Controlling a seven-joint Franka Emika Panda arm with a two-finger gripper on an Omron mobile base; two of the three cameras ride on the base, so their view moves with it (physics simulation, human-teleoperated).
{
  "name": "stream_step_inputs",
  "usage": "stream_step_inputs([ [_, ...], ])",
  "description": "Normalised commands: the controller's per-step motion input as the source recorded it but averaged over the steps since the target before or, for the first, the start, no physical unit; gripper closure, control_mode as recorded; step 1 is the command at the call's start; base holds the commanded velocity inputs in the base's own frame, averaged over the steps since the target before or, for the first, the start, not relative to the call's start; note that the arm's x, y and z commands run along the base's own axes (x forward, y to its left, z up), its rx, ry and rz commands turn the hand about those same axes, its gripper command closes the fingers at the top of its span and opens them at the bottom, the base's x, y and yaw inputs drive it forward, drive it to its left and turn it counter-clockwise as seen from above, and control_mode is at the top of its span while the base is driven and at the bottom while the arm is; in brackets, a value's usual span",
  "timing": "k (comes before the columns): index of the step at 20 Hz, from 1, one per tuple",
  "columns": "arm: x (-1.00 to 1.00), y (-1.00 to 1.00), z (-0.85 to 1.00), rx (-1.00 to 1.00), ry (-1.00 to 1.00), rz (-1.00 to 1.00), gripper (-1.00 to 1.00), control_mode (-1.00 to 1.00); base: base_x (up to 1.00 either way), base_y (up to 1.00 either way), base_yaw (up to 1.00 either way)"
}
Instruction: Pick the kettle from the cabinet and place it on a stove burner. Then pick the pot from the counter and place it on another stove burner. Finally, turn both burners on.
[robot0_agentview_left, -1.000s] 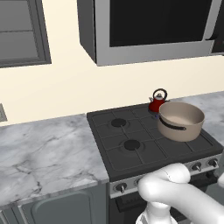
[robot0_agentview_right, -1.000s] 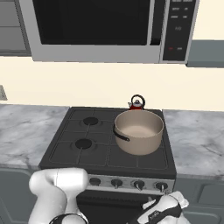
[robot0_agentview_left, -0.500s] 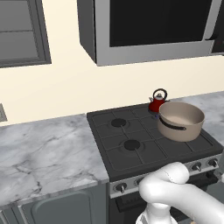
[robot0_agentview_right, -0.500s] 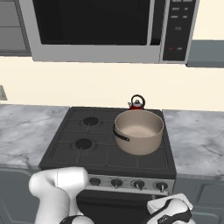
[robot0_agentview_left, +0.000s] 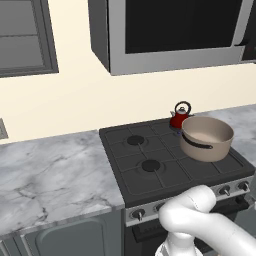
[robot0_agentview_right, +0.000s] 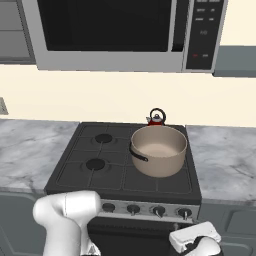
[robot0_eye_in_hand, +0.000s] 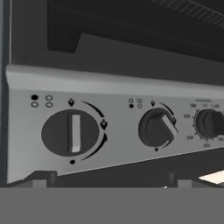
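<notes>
black cooktop (robot0_agentview_right: 75, 172) set in the marble counter (robot0_agentview_left: 50, 172). pot (robot0_agentview_right: 159, 150) on the front right burner; kettle (robot0_agentview_right: 156, 118) just behind it at the back right corner. gripper (robot0_eye_in_hand: 109, 180) spread wide, holding nothing, facing the silver knobs (robot0_eye_in_hand: 72, 132).

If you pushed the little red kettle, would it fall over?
Probably not easily: the kettle looks squat and sits upright on the stove's back grate. Its glossy body might be slippery, and the tall loop handle could make it tip if pushed there.
</notes>
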Motion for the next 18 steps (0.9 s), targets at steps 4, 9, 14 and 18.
stream_step_inputs([
  [4, 0.00, 0.12, 0.02, 0.00, -0.09, -0.04, -1.00, -1.00, 0.00, 0.00, 0.00],
  [9, 0.08, 0.10, 0.07, 0.00, -0.03, -0.09, -1.00, -1.00, 0.00, 0.00, 0.00],
  [14, 0.24, 0.11, 0.03, 0.00, 0.00, -0.12, -1.00, -1.00, 0.00, 0.00, 0.00],
  [18, 0.30, 0.12, 0.00, 0.00, 0.01, -0.10, -1.00, -1.00, 0.00, 0.00, 0.00],
])
